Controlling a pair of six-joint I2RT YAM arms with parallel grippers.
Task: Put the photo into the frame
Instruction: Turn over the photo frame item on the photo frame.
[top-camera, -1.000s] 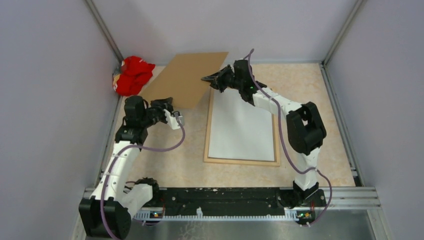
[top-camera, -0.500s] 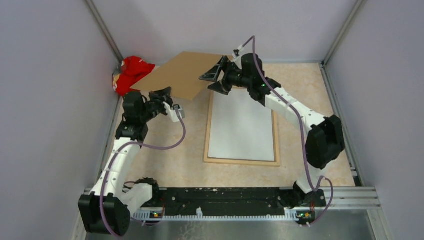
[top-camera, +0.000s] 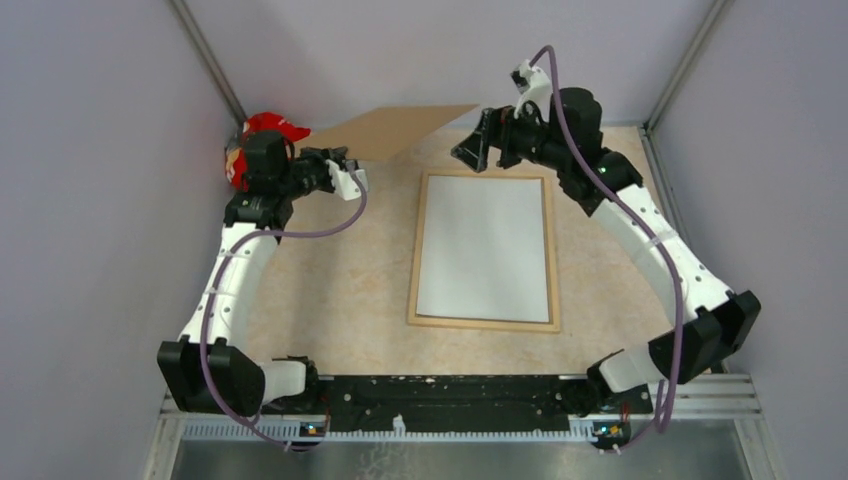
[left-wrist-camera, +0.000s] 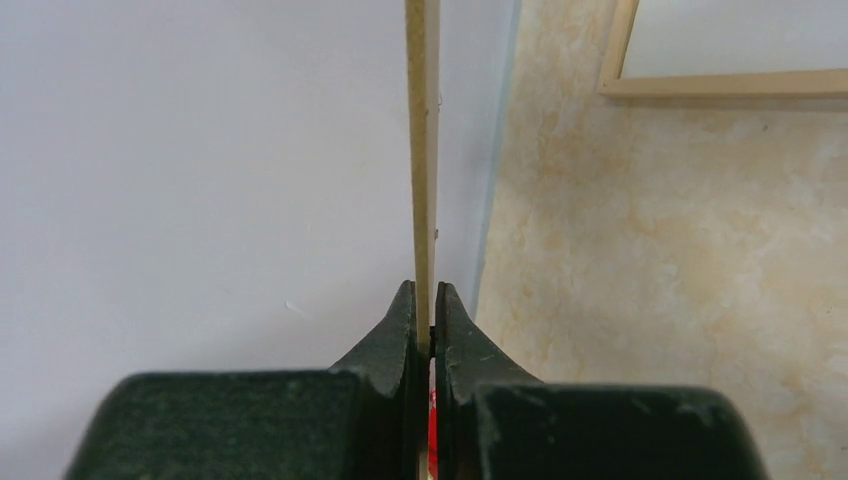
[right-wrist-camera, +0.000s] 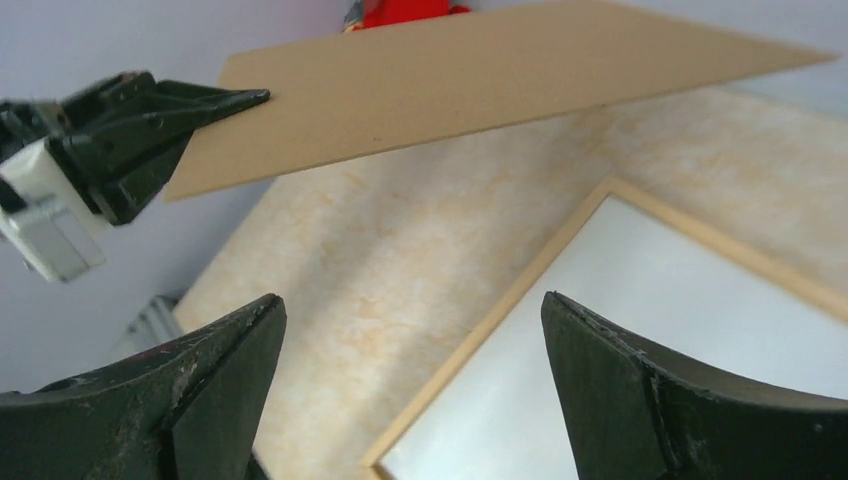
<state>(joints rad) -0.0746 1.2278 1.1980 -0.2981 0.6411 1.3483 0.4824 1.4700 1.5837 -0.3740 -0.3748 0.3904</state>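
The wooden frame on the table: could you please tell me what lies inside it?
The photo fills the frame, plain whitish back facing up. Its printed side and anything beneath it are covered.

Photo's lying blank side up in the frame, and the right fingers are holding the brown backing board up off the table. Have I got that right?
Not quite. The left fingers hold the backing board by its edge; the right fingers are open and empty, as the right wrist view shows. The photo does lie blank side up in the frame.
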